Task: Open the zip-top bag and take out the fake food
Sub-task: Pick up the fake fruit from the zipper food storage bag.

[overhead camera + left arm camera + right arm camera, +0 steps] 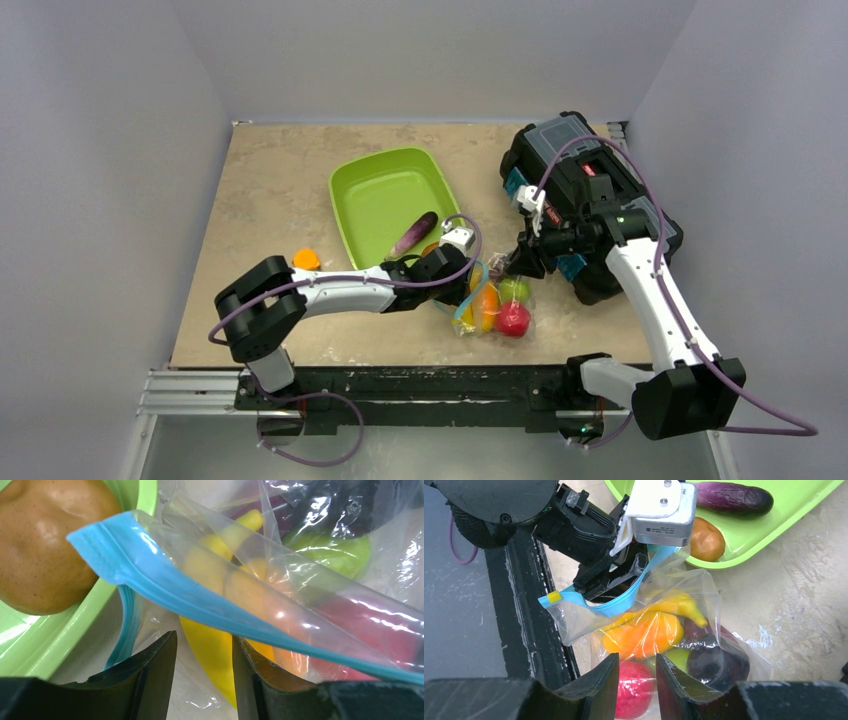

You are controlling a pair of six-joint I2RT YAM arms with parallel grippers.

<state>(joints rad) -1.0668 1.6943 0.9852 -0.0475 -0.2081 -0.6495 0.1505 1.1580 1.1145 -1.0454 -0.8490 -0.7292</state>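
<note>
— Where is the zip-top bag (579, 622)?

— On the surface (270, 190), just off the near right corner of the green tray (385, 200). Its blue zip strip (125, 560) is turned towards that corner.

— And the fake food (500, 308)?

— Split. A purple eggplant (734, 499) and a brown piece (706, 539) lie inside the tray, the brown one against its near rim. The rest is inside the bag: a banana (674, 605), an orange piece (644, 635), a green pear (514, 290), a red apple (513, 320) and a dark purple piece (716, 662).

— What about the left end effector (204, 647)?

— It sits at the bag's mouth, right beside the tray's near rim. Its jaws stand a little apart, released. The zip strip runs across just past the tips and is not caught between them. In the right wrist view the strip curves around beneath its fingers.

— And the right end effector (637, 667)?

— It is over the bag, on the side away from the tray. Its jaws are parted too and grasp nothing; the apple shows through the gap.

— Anything else around the tray?

— A black case (560, 140) stands to its right on the surface. A small orange block (306, 259) lies off its near left corner, beside the left arm.
</note>
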